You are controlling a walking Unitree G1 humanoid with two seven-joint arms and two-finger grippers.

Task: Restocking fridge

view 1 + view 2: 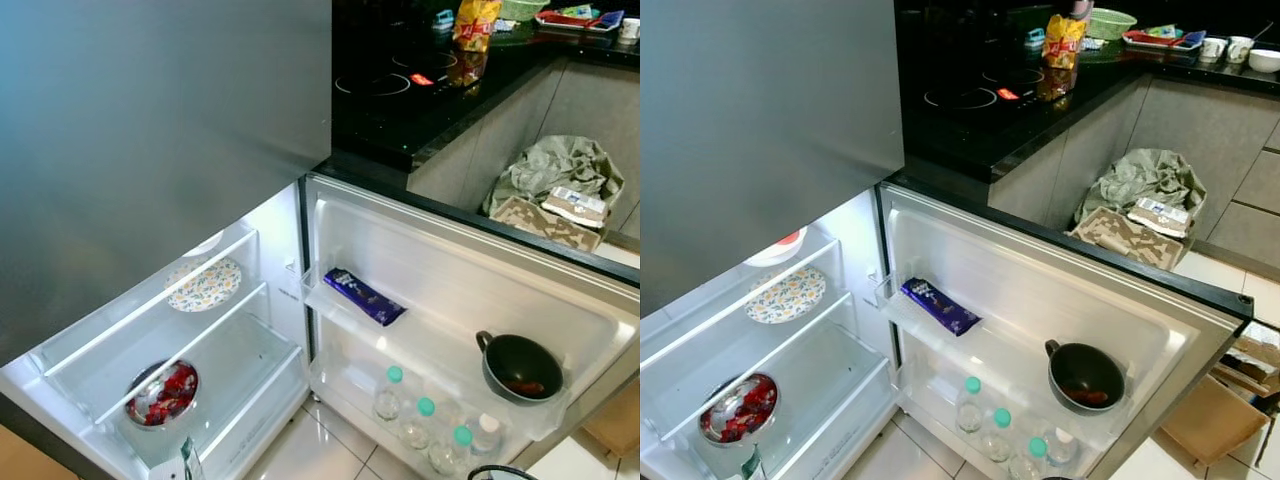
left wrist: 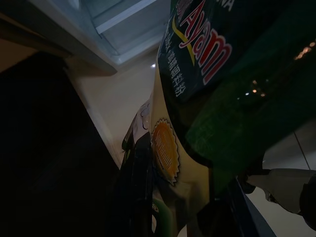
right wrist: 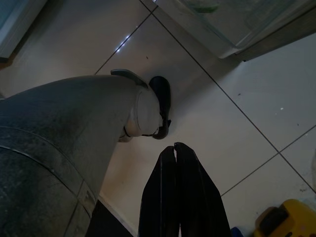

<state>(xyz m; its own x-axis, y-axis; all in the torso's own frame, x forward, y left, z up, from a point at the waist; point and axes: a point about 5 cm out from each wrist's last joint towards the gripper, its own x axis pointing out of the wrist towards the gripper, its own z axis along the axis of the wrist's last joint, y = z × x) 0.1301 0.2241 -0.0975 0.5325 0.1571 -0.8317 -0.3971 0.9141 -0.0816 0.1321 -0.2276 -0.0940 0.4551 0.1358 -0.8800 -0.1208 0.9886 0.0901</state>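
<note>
From the head, the open fridge (image 1: 300,300) is showing a purple packet (image 1: 365,296) lying in its door shelf. At the left wrist, the fingers are clamping a green packet (image 2: 207,98). At the right wrist, the right gripper (image 3: 175,148) is hanging pressed together above the floor (image 3: 237,113).

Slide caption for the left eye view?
Open fridge: purple packet and black pan on door shelves, bottles below.

A black glossy surface (image 1: 970,130) with an induction hob (image 1: 962,97) runs behind, reflecting small points of light. Grey cabinet fronts (image 1: 1200,130) stand beneath it. The floor (image 1: 1160,465) is pale glossy tile with thin dark joints. A cardboard box (image 1: 1130,238) stuffed with crumpled paper sits against the cabinets, and another brown box (image 1: 1212,420) rests lower down.
</note>
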